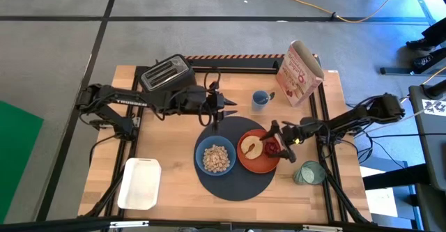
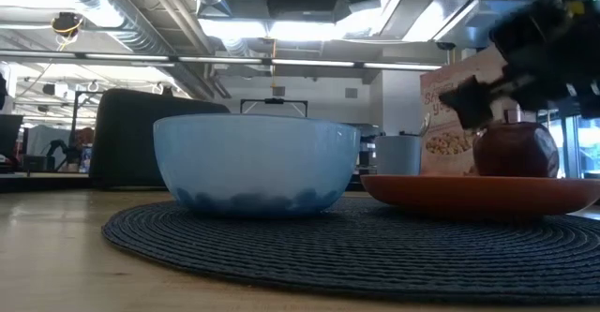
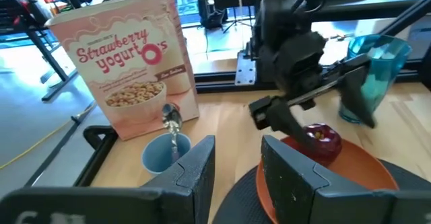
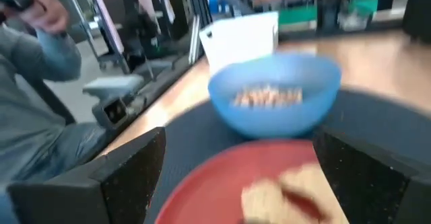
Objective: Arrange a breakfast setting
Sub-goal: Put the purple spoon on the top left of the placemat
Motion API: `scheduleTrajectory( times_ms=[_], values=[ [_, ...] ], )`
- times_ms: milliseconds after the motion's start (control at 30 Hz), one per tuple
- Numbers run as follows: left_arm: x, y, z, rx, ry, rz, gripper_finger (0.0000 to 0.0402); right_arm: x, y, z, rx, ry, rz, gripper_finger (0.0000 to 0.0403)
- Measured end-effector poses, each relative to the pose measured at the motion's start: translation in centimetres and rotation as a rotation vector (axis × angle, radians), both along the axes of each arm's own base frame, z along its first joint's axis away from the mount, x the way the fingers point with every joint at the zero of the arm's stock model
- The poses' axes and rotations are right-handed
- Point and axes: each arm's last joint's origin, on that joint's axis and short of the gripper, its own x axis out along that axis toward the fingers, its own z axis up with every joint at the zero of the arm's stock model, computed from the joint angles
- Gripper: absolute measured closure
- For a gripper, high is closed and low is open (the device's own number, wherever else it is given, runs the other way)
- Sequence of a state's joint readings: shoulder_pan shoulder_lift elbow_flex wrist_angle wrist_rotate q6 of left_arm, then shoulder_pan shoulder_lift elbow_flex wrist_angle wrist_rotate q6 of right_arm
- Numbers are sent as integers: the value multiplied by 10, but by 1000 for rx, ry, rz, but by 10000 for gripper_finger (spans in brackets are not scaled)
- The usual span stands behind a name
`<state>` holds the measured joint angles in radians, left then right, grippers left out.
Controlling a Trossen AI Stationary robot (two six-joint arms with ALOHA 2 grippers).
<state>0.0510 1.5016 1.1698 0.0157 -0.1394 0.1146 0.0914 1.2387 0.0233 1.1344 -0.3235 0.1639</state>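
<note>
A round dark-navy placemat (image 1: pixel 233 183) carries a light-blue bowl (image 1: pixel 214 157) of cereal and an orange-red plate (image 1: pixel 259 164). A toast slice (image 1: pixel 249 146) and a red fruit (image 1: pixel 274 149) lie on the plate. My right gripper (image 1: pixel 277 138) is open just above the fruit (image 3: pixel 322 140) and holds nothing. In its wrist view (image 4: pixel 239 140) it looks over the plate toward the bowl (image 4: pixel 275 96). My left gripper (image 1: pixel 219 110) is open and empty over the placemat's far edge. A metal spoon (image 3: pixel 172 124) stands in a small blue cup (image 1: pixel 260 99). A green-tinted glass (image 1: pixel 309 173) stands to the right of the placemat.
A cereal box (image 1: pixel 300 72) stands at the far right and a toaster (image 1: pixel 166 74) at the far left. A white tray (image 1: pixel 139 183) lies near the front left corner. A person's denim sleeve (image 4: pixel 40 62) shows beyond the table's front side.
</note>
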Motion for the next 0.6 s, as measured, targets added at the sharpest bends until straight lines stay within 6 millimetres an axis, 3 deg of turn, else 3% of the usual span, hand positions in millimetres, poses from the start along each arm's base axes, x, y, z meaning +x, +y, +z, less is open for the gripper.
scheduleTrajectory(
  times_ms=[233, 400, 600],
  values=[
    [13, 6, -17, -10, 28, -6, 285, 26, -1, 28, -111, -92, -118, 40],
    [23, 6, -34, -10, 71, -10, 285, 57, -5, 53, -226, 11, -310, 40],
    [20, 6, -42, -14, 81, -21, 285, 83, -13, 98, -327, 160, -569, 40]
  ],
)
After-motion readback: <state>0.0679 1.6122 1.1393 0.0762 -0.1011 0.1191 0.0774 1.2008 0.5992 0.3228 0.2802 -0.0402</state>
